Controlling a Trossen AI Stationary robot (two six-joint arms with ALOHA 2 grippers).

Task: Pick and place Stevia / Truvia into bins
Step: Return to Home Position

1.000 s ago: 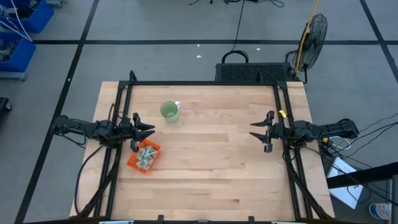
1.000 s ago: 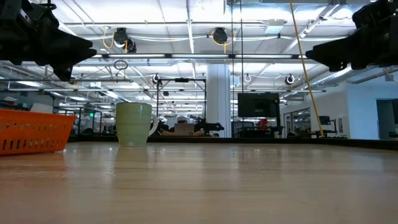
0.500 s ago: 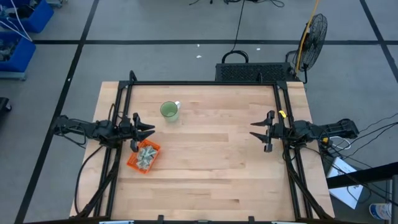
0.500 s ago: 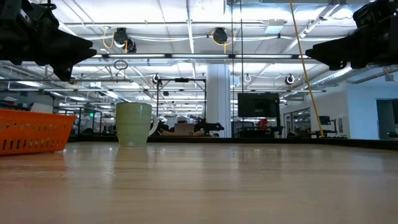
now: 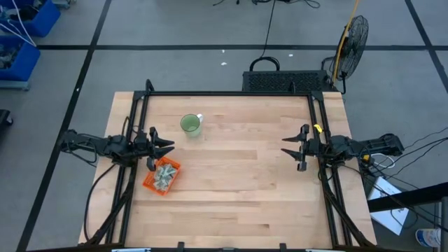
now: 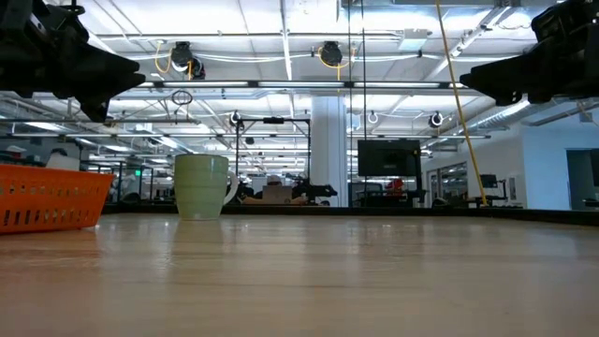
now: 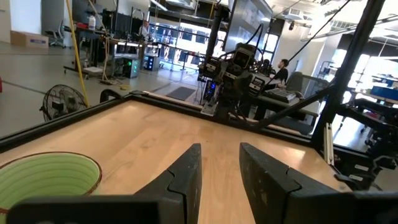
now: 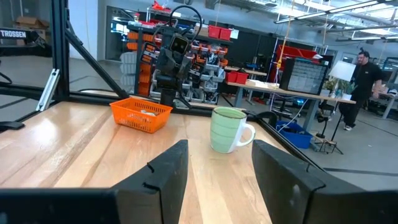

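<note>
The orange bin (image 5: 162, 176) rests flat on the table near its left edge and holds several white-and-green Stevia packets (image 5: 165, 174). It also shows in the low view (image 6: 51, 197) and the right wrist view (image 8: 141, 114). My left gripper (image 5: 168, 147) hovers open above the table just beyond the bin's far end, pointing toward the table's right. My right gripper (image 5: 285, 147) hovers open at the right edge, pointing left. Both are empty.
A green cup (image 5: 190, 124) stands on the table beyond the bin, toward the far edge, and also shows in the low view (image 6: 203, 186). Black frame rails (image 5: 231, 94) run along the far, left and right edges. A person (image 8: 367, 78) stands in the room behind.
</note>
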